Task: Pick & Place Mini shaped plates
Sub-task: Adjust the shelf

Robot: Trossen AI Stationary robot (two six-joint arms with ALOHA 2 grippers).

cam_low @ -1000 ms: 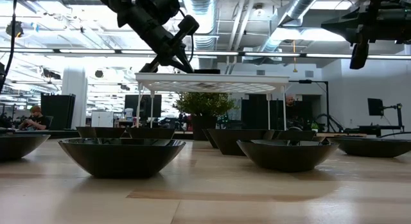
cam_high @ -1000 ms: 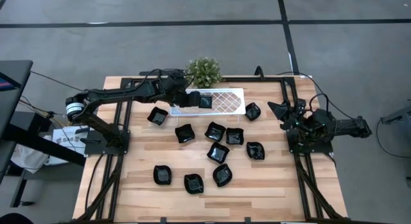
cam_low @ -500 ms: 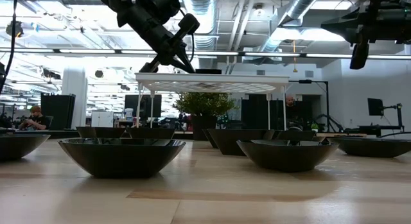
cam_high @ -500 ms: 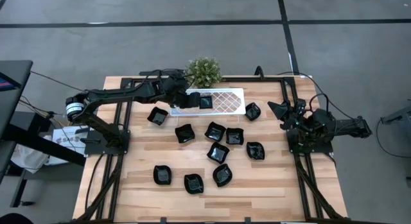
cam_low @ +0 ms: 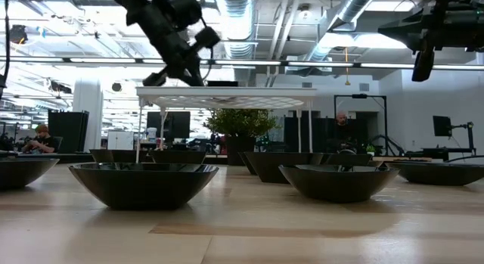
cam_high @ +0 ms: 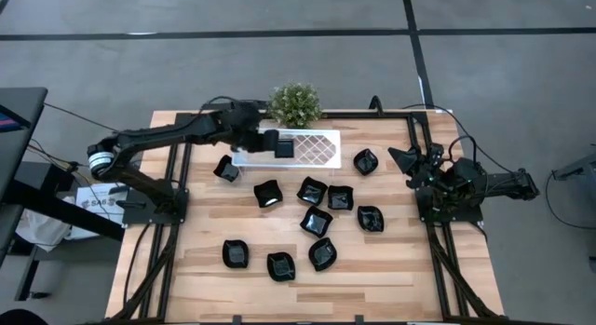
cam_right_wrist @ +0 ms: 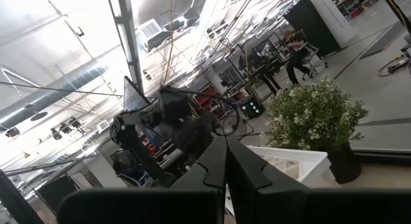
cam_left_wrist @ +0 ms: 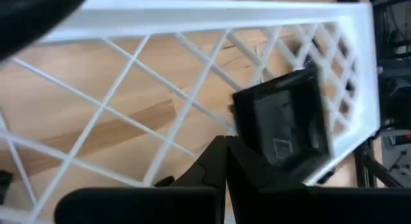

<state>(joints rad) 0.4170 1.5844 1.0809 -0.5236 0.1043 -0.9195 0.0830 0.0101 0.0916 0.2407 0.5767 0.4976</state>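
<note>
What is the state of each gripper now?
Left gripper: closed at the white tray's end, holding no plate.
Right gripper: closed, empty.

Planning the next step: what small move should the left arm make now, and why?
Probably lift the left end effector straight up off the white tray: it is shut, holding nothing, and a square plate already sits on the lattice just ahead.

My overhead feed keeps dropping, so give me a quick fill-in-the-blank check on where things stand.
1. The left tool is over the white ____ end nearest the left arm.
2. One black dish sits ____ the tray.
3. The right tool is ____ and holds nothing.
4. The potted plant stands at the table's ____ edge.

Missing: tray's; on; shut; far
</note>
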